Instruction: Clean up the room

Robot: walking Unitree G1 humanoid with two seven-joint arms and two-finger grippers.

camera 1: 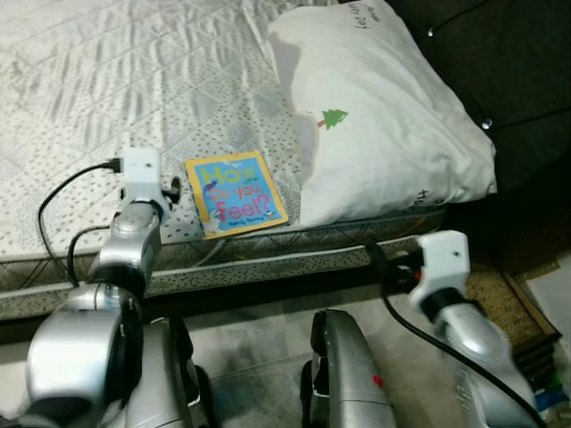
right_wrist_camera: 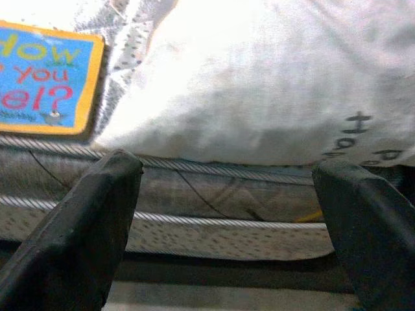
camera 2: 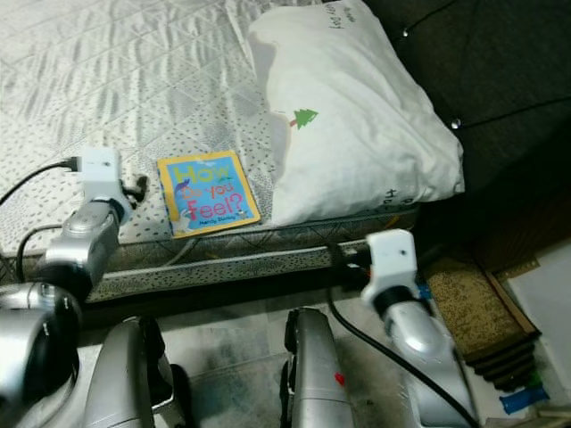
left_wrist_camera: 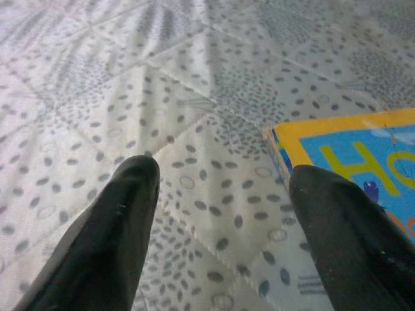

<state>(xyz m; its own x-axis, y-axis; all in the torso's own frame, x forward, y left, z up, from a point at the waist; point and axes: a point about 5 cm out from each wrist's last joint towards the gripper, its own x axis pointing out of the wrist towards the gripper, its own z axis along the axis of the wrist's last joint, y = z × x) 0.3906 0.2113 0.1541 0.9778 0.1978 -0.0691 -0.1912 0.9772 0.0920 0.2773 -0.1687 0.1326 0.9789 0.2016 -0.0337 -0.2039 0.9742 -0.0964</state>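
At the near edge of the bed, a book lies flat, its right side just beside a white pillow. Left gripper, fingers apart, hovers over bare quilt just left of the book. Right gripper, fingers spread wide, hovers before the mattress side, in front of the pillow.

The book runs off the picture's edge in the left wrist view — just "Ho" can be read. The pillow covers the mattress's near right corner, and its dark writing is cut off and too small to read. The small line under the book's title is too tiny to read.
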